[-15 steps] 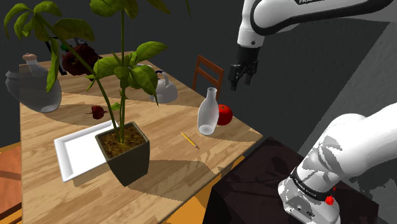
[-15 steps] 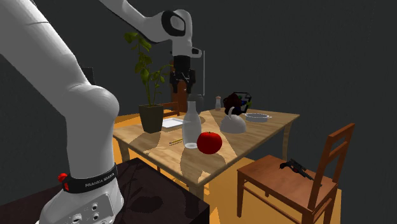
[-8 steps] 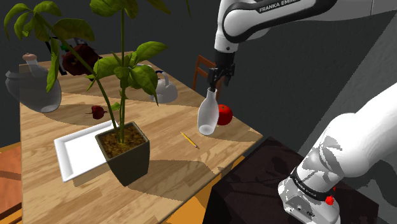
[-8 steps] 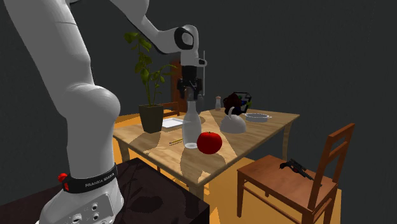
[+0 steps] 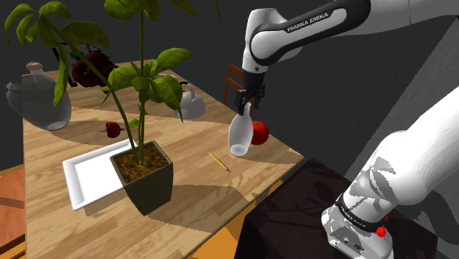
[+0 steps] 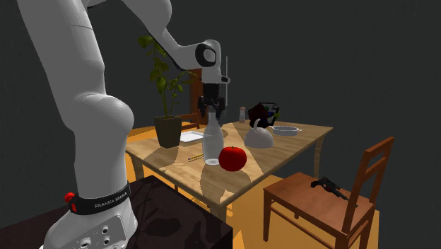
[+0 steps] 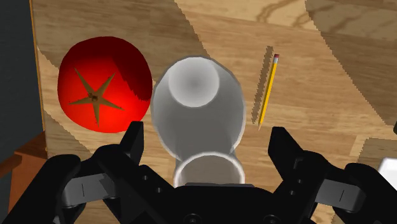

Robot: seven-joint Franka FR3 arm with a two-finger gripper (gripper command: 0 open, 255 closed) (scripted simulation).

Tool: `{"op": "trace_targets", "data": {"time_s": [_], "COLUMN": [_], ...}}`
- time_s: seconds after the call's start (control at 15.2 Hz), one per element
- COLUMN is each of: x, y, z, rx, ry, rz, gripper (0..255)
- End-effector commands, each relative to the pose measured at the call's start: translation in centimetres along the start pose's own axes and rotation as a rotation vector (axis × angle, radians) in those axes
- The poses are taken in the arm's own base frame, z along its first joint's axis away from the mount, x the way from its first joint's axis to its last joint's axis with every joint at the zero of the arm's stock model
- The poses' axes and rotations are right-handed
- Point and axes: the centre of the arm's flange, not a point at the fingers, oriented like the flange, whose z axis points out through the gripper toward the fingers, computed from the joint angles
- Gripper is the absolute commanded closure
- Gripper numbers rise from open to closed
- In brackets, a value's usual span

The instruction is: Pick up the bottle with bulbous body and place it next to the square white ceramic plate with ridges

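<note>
Black end effector spread wide, either side of the translucent white bulbous bottle's neck, not touching; bottle upright on the wooden table.

In the shoulder view my black gripper hides the neck of the pale translucent bulbous bottle, which covers part of the red tomato; the dark square plant pot covers part of the white square plate.

The wooden worktop filled the left of the shoulder view. Near its right corner stood a pale bottle, a red tomato just beside it and a pencil lower left. At centre sat a plant pot against a white plate; a kettle and a jug stood farther up.
</note>
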Motion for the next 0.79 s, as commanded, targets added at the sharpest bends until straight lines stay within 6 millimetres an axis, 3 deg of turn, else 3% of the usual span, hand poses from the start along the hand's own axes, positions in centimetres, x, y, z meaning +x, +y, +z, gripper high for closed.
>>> {"op": "trace_targets", "data": {"time_s": [0.0, 0.46, 0.53, 0.73], "x": [-0.08, -0.07, -0.07, -0.07], "y": [-0.05, -0.05, -0.05, -0.05], "z": [0.66, 0.65, 0.65, 0.66], "rx": [0.000, 0.000, 0.000, 0.000], "ry": [0.001, 0.001, 0.001, 0.001], "rz": [0.000, 0.000, 0.000, 0.000], "gripper": [0, 0, 255, 255]}}
